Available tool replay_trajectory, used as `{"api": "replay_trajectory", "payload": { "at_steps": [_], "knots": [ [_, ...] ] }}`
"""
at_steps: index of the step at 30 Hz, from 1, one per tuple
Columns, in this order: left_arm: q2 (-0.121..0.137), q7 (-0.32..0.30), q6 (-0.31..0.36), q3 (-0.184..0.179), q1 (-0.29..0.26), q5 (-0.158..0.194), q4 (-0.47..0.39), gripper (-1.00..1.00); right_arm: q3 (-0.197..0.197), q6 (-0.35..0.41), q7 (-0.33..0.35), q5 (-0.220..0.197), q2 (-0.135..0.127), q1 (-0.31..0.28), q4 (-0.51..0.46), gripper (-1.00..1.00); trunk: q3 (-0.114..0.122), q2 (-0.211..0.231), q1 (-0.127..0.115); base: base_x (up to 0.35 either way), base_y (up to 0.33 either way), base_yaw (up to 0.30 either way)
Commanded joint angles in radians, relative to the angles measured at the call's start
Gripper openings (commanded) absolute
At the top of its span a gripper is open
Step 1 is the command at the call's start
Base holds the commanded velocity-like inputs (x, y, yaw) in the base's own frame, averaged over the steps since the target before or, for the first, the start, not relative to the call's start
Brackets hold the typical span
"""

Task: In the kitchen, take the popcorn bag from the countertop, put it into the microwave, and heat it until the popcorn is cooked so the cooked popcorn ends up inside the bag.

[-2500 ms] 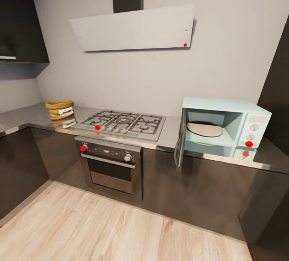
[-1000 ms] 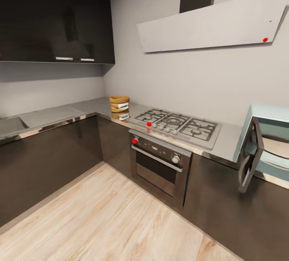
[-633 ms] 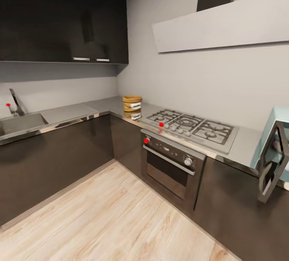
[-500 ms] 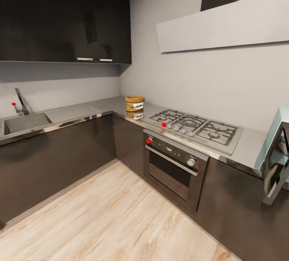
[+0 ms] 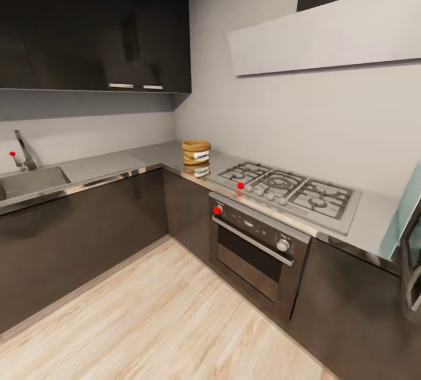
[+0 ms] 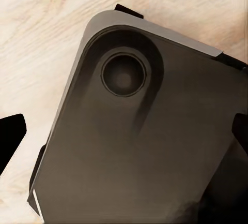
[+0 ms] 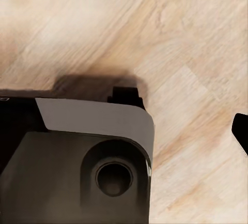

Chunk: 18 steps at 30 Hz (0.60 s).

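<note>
I am facing the corner of the kitchen with both arms hanging low. The left wrist view is looking down at my own base [image 6: 139, 141] over the wood floor [image 6: 41, 32]; the right wrist view is showing the same base [image 7: 77, 157] and floor [image 7: 196, 53]. Dark finger tips are edging into both wrist views, too little to judge: I cannot tell whether either set of fingers is open or closed.

The bag [image 5: 196, 151] is standing upright on the table [image 5: 117, 161], near the inner corner and just beside the hob [image 5: 289, 189]. Its white label is facing me. It is sitting back from the table edge, so I judge a reach over the edge will be needed.

The microwave [image 5: 403, 216] is at the far right, cut off by the frame, with its door [image 5: 413, 263] swung open toward me, ready to receive the bag.

Between bag and microwave are lying the hob and, below it, the oven [image 5: 257, 245]. The sink [image 5: 29, 181] and tap [image 5: 22, 152] are on the left run. The floor [image 5: 152, 315] ahead looks unobstructed.
</note>
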Motion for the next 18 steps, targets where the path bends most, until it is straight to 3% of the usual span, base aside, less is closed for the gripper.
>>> {"api": "replay_trajectory", "payload": {
  "at_steps": [1, 10, 18],
  "knots": [
    [0.001, -0.002, -0.002, 0.0, -0.001, 0.004, 0.001, 1.0, 0.007, 0.001, 0.003, -0.01, 0.0, -0.001, 0.003, 1.0, -0.001, 0.0, 0.001, 0.323, 0.0, 0.0],
    [0.003, -0.002, -0.001, 0.0, -0.001, 0.004, 0.001, 1.0, 0.004, -0.006, 0.0, -0.022, 0.001, -0.001, 0.003, 1.0, -0.001, 0.0, 0.001, 0.325, 0.0, 0.007],
    [0.002, -0.002, -0.004, 0.0, -0.001, 0.003, 0.001, 1.0, 0.004, -0.011, -0.001, -0.013, 0.002, -0.001, 0.003, 1.0, -0.001, 0.0, 0.001, 0.325, 0.0, 0.25]
  ]
}}
